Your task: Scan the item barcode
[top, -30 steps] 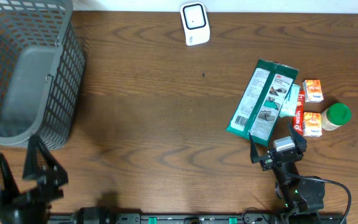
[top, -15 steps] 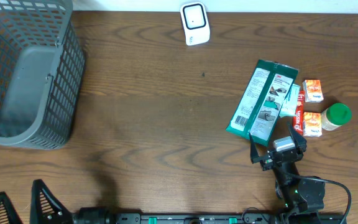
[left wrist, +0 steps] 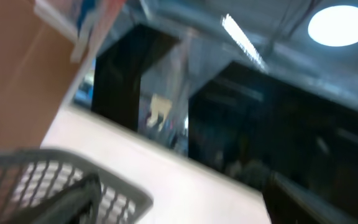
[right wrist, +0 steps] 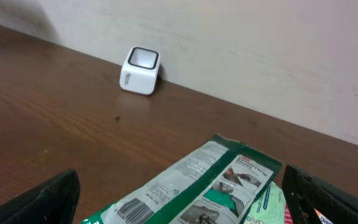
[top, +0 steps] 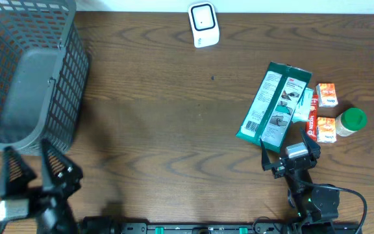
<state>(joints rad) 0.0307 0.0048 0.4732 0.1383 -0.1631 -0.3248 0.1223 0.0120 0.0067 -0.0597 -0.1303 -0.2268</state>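
green packet (top: 275, 104) long axis diagonal, barcode (top: 252, 124) at near end.

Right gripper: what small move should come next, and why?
Probably ease the right gripper down and close it on the green packet's near end. Its jaws stand open and empty, well above the table. The barcode faces up near that end, and the scanner sits at the table's far edge, so the packet must be lifted first.

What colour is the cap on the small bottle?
Green; the cap shows best in the overhead view.
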